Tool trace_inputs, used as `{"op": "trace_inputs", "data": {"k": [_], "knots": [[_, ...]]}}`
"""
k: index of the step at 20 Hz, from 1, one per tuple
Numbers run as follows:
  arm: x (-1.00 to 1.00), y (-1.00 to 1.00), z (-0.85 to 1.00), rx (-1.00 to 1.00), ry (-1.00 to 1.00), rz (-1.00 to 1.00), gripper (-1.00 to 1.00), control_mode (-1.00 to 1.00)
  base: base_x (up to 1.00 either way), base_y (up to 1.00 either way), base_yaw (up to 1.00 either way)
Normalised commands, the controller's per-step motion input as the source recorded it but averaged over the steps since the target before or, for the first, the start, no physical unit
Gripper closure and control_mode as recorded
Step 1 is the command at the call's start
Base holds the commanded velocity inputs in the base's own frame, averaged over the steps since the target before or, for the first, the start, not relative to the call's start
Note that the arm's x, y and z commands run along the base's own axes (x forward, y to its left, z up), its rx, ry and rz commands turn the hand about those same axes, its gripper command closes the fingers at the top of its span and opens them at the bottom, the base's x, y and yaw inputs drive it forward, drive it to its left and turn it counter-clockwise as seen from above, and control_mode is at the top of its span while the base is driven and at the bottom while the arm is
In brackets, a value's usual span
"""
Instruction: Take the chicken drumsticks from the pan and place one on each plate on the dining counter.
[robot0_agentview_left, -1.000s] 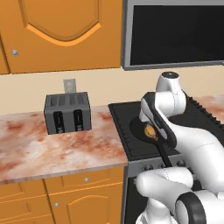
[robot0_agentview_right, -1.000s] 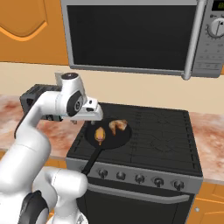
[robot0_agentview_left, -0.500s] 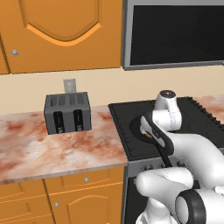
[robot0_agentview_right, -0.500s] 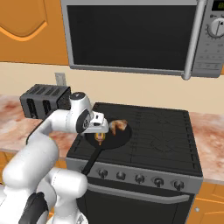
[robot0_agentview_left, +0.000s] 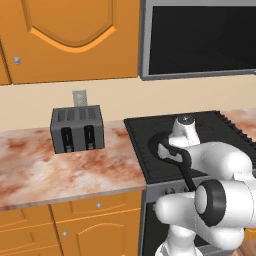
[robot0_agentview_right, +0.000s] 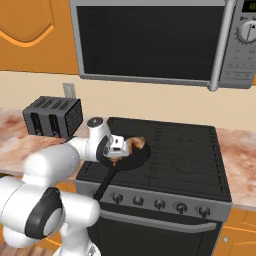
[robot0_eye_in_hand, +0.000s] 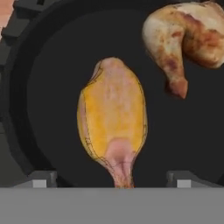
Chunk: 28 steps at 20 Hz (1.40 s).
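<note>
In the hand view we see our end effector (robot0_eye_in_hand: 112, 181) spread wide and empty, its two tips at the bottom edge on either side of the nearer drumstick (robot0_eye_in_hand: 112, 127). That piece lies in the pan (robot0_eye_in_hand: 52, 87) at frame centre, long axis running top to bottom, narrow bone end toward us. The second drumstick (robot0_eye_in_hand: 186, 37) sits apart, at upper right. We judge a straight descent should straddle the nearer one.
</note>
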Motion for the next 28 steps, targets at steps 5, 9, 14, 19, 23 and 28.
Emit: {"op": "trace_inputs", "data": {"k": [5,9,14,19,23,28], "knots": [[0.58,-0.06,-0.21,0.00,-0.05,0.00,-1.00,-1.00,0.00,0.00,0.00],[0.46,0.00,-0.36,0.00,-0.01,0.00,-1.00,-1.00,0.00,0.00,0.00],[0.11,-0.07,-0.63,0.03,0.00,0.00,1.00,-1.00,0.00,0.00,0.00],[-0.45,-0.29,-0.38,0.27,-0.03,-0.10,1.00,-1.00,0.00,0.00,0.00],[-0.92,-0.03,0.71,0.32,-0.35,-0.32,1.00,-1.00,0.00,0.00,0.00],[-0.26,0.01,1.00,0.07,-0.19,-0.38,1.00,-1.00,0.00,0.00,0.00]]}}
